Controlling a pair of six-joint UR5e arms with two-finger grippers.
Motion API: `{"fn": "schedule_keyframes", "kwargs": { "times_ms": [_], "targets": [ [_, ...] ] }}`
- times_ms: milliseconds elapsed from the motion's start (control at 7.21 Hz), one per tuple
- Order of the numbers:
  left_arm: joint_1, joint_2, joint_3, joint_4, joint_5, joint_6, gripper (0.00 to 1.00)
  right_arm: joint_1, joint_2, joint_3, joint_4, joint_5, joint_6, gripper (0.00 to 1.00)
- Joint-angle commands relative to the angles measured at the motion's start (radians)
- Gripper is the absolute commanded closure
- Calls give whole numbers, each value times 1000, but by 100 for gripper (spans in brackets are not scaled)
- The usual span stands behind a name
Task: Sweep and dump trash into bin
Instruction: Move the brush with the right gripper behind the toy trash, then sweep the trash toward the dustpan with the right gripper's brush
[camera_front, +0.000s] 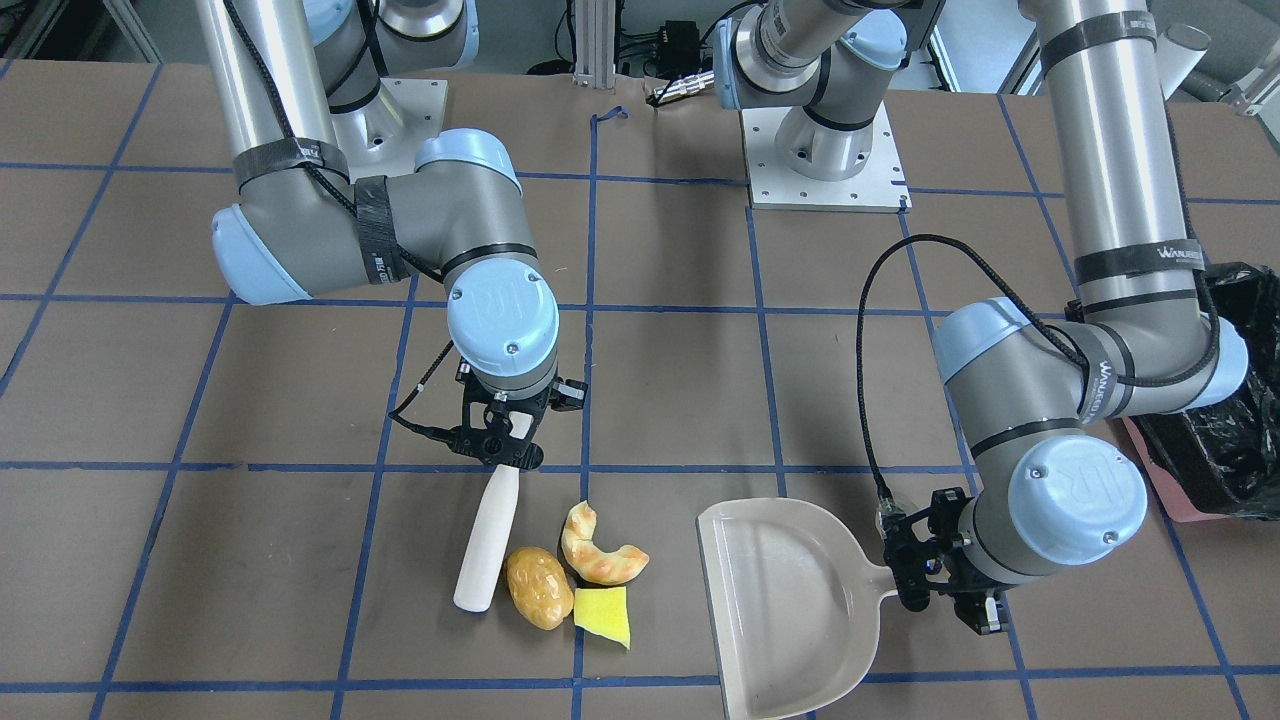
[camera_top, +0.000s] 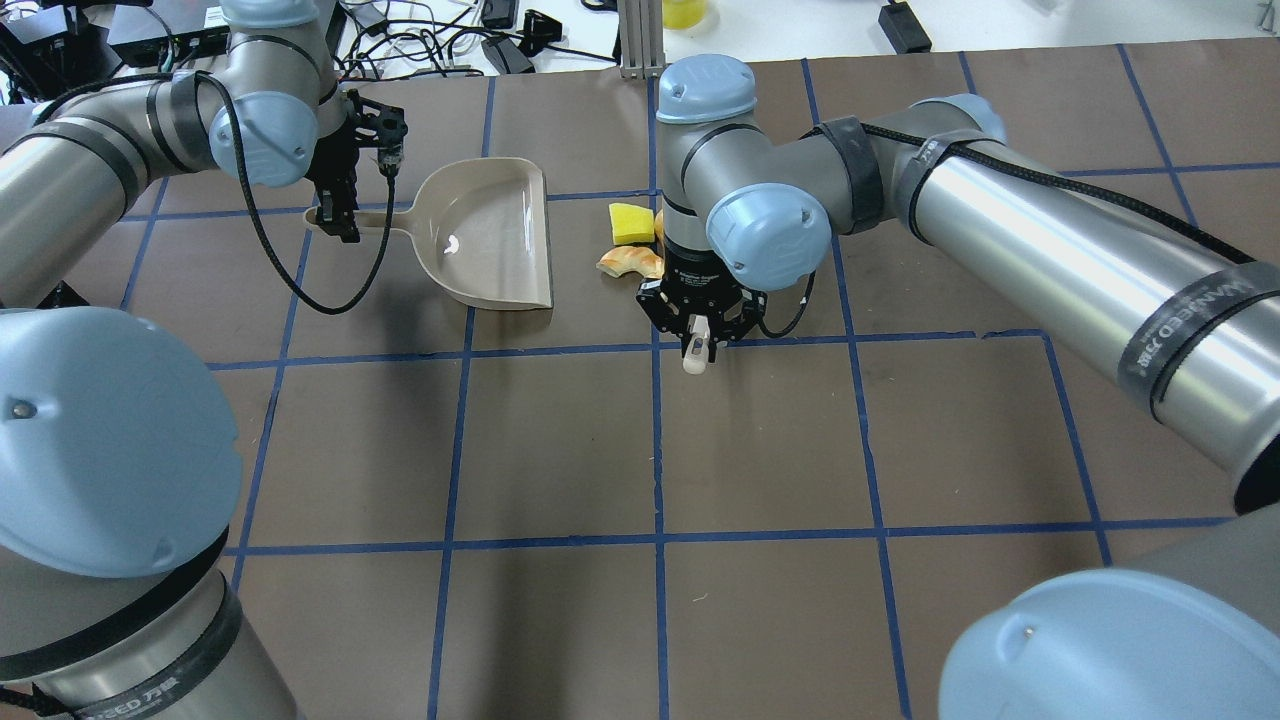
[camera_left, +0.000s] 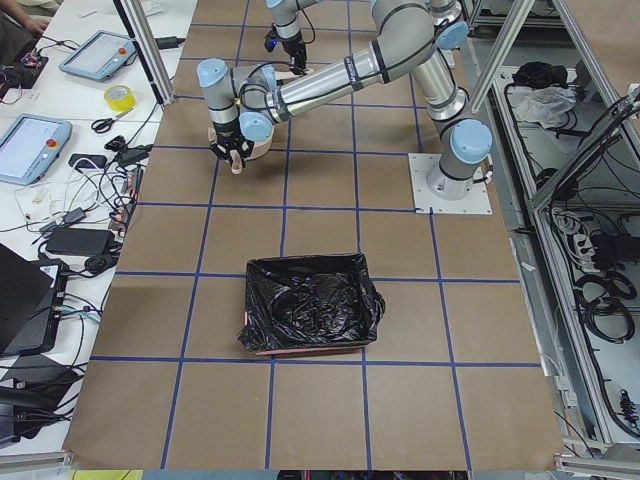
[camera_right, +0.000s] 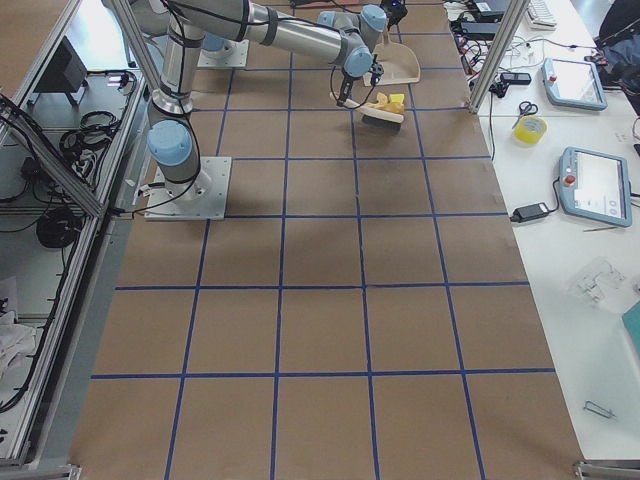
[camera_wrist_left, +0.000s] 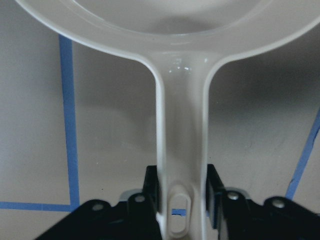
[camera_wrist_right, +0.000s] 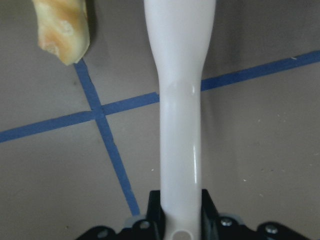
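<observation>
The right jaws are clamped on the end of the brush (camera_front: 488, 545) handle. The brush lies low over the bench (camera_front: 660, 350), just right of the trash from the robot's side. That puts the pile between brush and pan (camera_front: 790, 600), so a push leftward should drive it in.

The left jaws are clamped on the pan's handle, as the left wrist view shows. The pan's straight open lip faces the trash, near it but not touching. It appears to sit flat on the bench, probably so nothing slides under the lip.

The trash lies bunched together, which suits a single stroke. The potato (camera_front: 538, 587) is closest to the brush, the croissant (camera_front: 602, 552) just behind it, and the sponge (camera_front: 603, 615) on the far side. None is in the pan yet.

The bin (camera_left: 305, 263) stands well apart, farther left than the pan, on the left arm's side. That likely leaves this arm to carry and tip the load.

Counted: three pieces of trash, one brush, one pan, one bin, two arms.
</observation>
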Motion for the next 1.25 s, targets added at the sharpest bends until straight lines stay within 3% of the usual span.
{"fn": "schedule_keyframes", "kwargs": {
  "times_ms": [0, 416, 832, 1109],
  "targets": [
    [0, -3, 0, 0, 0, -4, 90, 43, 24, -1, -61, 32, 57, 100],
    [-2, -3, 0, 2, 0, -5, 90, 101, 53, -20, -120, 61, 88, 100],
    [-2, -3, 0, 2, 0, -7, 90, 214, 159, -168, -119, 61, 116, 100],
    [-2, -3, -2, 2, -1, -8, 90, 255, 202, -246, -119, 115, 114, 100]
  ]
}}
